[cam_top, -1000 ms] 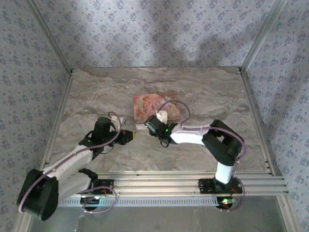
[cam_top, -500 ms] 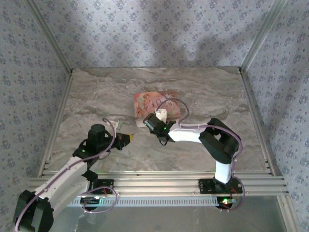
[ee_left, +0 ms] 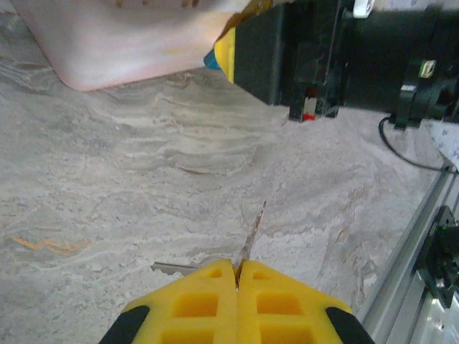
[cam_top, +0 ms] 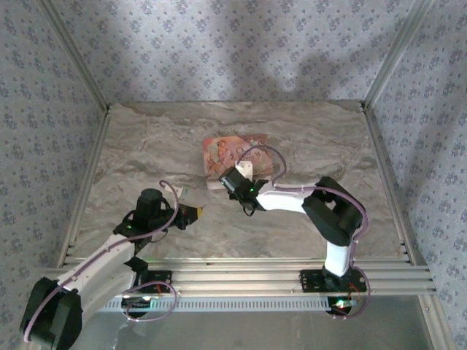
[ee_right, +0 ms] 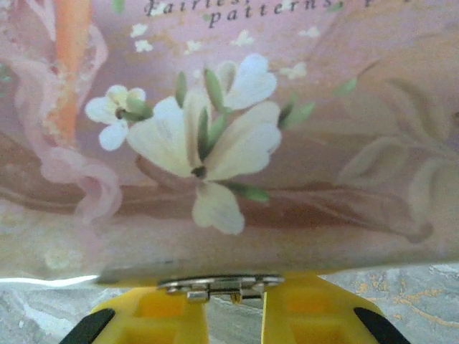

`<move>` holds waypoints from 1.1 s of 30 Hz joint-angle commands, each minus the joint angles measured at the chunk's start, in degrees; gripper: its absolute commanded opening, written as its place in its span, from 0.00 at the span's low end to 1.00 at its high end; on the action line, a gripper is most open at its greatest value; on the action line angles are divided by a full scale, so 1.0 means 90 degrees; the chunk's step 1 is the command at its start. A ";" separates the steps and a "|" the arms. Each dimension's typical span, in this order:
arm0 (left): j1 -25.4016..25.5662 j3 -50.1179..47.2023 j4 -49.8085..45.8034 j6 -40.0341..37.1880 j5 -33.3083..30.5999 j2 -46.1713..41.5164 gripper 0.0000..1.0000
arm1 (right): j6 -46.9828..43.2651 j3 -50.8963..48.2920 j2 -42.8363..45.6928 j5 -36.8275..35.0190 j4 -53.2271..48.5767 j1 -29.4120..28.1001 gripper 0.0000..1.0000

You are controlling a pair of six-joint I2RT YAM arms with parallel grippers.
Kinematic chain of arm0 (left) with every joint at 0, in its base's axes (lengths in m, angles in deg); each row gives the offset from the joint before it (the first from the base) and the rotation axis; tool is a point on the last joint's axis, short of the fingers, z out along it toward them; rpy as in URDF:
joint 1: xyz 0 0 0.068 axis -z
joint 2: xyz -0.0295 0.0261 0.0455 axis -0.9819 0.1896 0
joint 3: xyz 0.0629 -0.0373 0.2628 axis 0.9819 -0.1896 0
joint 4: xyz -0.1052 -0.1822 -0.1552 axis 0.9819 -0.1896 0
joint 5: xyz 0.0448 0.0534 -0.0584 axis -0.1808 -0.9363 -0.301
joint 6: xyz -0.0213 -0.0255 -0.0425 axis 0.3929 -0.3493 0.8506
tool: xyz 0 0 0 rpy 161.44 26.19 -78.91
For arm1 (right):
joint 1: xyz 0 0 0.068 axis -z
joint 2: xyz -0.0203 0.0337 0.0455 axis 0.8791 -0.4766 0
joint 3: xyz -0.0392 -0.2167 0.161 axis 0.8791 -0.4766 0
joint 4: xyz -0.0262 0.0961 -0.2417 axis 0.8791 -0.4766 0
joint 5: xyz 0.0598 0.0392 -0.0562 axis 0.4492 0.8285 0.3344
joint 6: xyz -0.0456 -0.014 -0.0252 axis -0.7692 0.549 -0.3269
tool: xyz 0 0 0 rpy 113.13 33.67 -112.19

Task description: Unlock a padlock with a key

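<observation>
Bottom centre: left gripper (ee_left: 237, 271) clenched on 1 thin key (ee_left: 252, 231). Upper centre: padlock (ee_left: 210, 59), likely rigid, light and slippery, sits by the right gripper (ee_right: 235, 295), against the pink box (ee_left: 129, 43). Whether those fingers grip it cannot be told; its flat sides look best for pinching.

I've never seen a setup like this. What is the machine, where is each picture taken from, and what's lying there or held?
Two robot arms are bolted at the near edge of a marble-patterned table. One picture looks down from above; the other two come from cameras on each wrist. A pink box lies on the table. The left fingers are shut on a thin metal key. The right fingers flank a small metal piece at the box's edge, probably the padlock; whether they grip it I cannot tell.
</observation>
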 commanded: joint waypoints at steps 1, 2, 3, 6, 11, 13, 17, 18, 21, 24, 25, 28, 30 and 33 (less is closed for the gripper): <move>0.0141 -0.0018 0.0651 -0.0361 0.0375 0.0294 0.00 | -0.0507 0.0125 0.0356 0.0614 -0.0242 0.0107 0.01; 0.0200 0.0005 0.0715 -0.0417 0.0376 0.0384 0.00 | -0.0671 0.0120 0.0434 0.0842 -0.0282 0.0150 0.00; 0.0258 0.0047 0.0780 -0.0483 0.0371 0.0509 0.00 | -0.0818 0.0120 0.0522 0.1131 -0.0340 0.0208 0.00; 0.0482 0.0084 0.1143 -0.0616 0.0368 0.0761 0.00 | -0.0921 0.0154 0.0742 0.2012 -0.0553 0.0427 0.00; 0.0694 0.0006 0.2045 -0.0660 0.0411 0.1128 0.00 | -0.0827 0.0247 0.1122 0.3209 -0.1081 0.0788 0.00; 0.0694 0.0046 0.2339 -0.0588 0.0532 0.1224 0.00 | -0.0682 0.0247 0.1311 0.3550 -0.1211 0.0886 0.00; 0.0694 0.0337 0.2363 -0.0416 0.0600 0.1298 0.00 | -0.0279 0.0247 0.1611 0.4036 -0.1327 0.1062 0.00; 0.0697 0.0395 0.2357 -0.0339 0.0577 0.1311 0.00 | -0.0158 0.0247 0.1699 0.4136 -0.1344 0.1104 0.00; 0.0711 0.0510 0.2457 -0.0006 0.0443 0.1336 0.00 | 0.0194 0.0256 0.1929 0.4405 -0.1339 0.1229 0.00; 0.0848 0.0415 0.2714 0.0128 0.0115 0.1338 0.00 | 0.0585 0.0272 0.2096 0.4705 -0.1302 0.1399 0.00; 0.0896 0.0338 0.2870 0.0135 0.0012 0.1347 0.00 | 0.0698 0.0283 0.2131 0.4876 -0.1260 0.1467 0.00; 0.0954 0.0177 0.3401 0.0299 -0.0090 0.1423 0.00 | 0.0847 0.0404 0.2178 0.5297 -0.1343 0.1594 0.00; 0.1018 0.0174 0.3608 0.0333 -0.0229 0.1534 0.00 | 0.0877 0.0505 0.2177 0.5465 -0.1455 0.1640 0.00; 0.1123 0.0171 0.4059 0.0385 -0.0400 0.1775 0.00 | 0.0946 0.0576 0.2160 0.5627 -0.1468 0.1690 0.00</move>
